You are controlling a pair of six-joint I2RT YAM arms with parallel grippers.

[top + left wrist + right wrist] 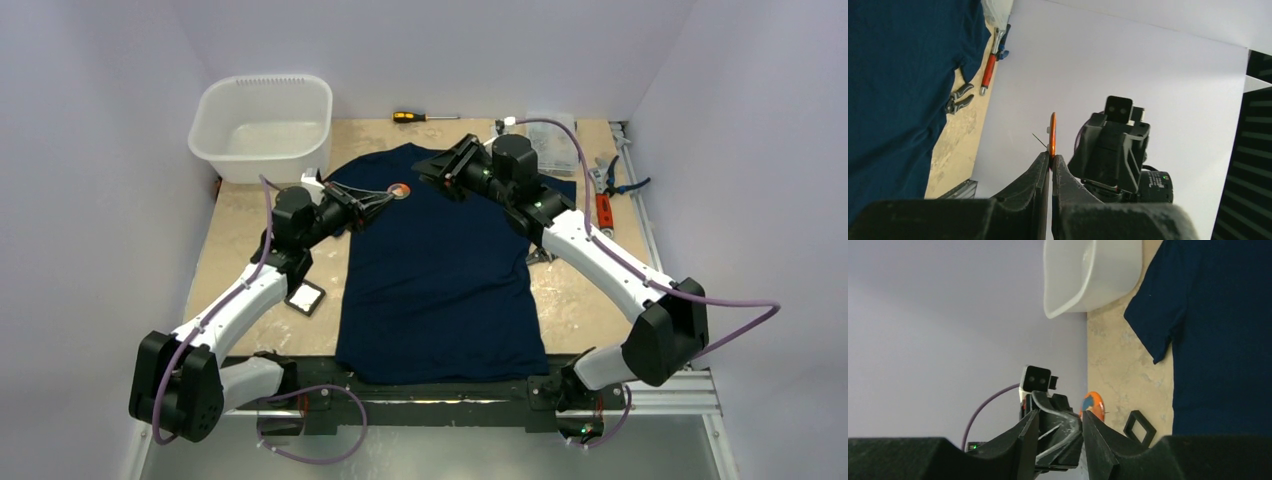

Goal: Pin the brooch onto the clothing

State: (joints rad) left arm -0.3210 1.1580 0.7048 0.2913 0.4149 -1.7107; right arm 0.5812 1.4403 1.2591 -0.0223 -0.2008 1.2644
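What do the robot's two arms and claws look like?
The two match. The left arm and right arm have smooth white shells between chunky black joints. A thin purple cable runs along each. The left claw and right claw are matte black, each with two tapered, wedge-shaped fingers. A small green light glows on the right arm.

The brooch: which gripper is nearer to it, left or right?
Left. The left gripper pinches the brooch by its edge; the right gripper is open close beside it.
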